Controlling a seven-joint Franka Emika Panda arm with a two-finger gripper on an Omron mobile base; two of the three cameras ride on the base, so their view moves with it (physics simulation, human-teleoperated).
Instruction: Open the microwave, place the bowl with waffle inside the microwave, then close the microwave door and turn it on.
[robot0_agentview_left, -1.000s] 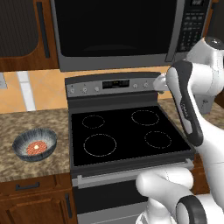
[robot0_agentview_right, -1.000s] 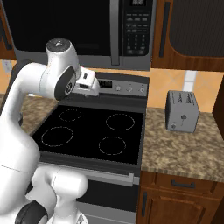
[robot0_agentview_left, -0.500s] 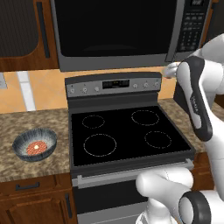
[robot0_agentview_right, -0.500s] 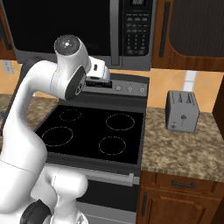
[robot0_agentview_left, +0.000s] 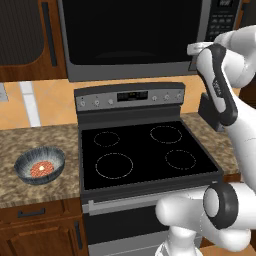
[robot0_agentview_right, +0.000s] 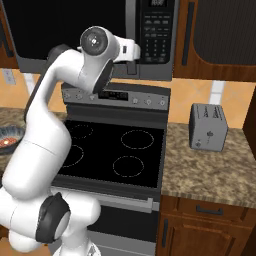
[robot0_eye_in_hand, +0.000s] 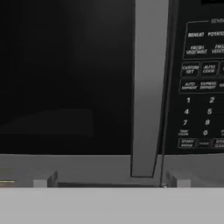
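Observation:
The microwave (robot0_agentview_left: 135, 40) hangs above the stove with its door (robot0_eye_in_hand: 65, 74) closed. My gripper (robot0_eye_in_hand: 111, 183) is open just in front of the door's lower right part. In the hand view the vertical grey handle (robot0_eye_in_hand: 148, 87) lies between my fingertips (robot0_eye_in_hand: 43, 181), closer to the right one, with the button panel (robot0_eye_in_hand: 202, 87) beyond it. From the right base view my gripper (robot0_agentview_right: 134, 54) is just above the microwave's bottom edge. The blue-grey bowl (robot0_agentview_left: 40, 165) with the reddish waffle (robot0_agentview_left: 42, 169) in it sits on the counter left of the stove, far from the hand.
A black-topped stove (robot0_agentview_left: 145, 150) with its control panel sits directly under the microwave. A silver toaster (robot0_agentview_right: 207, 127) stands on the granite counter (robot0_agentview_right: 215, 170) to the right. Brown wooden cabinets (robot0_agentview_right: 220, 35) flank the microwave on both sides.
The arm has lifted the hand from the level of the stove's back panel up to the microwave's lower right, in front of the door handle. The bowl has not moved.

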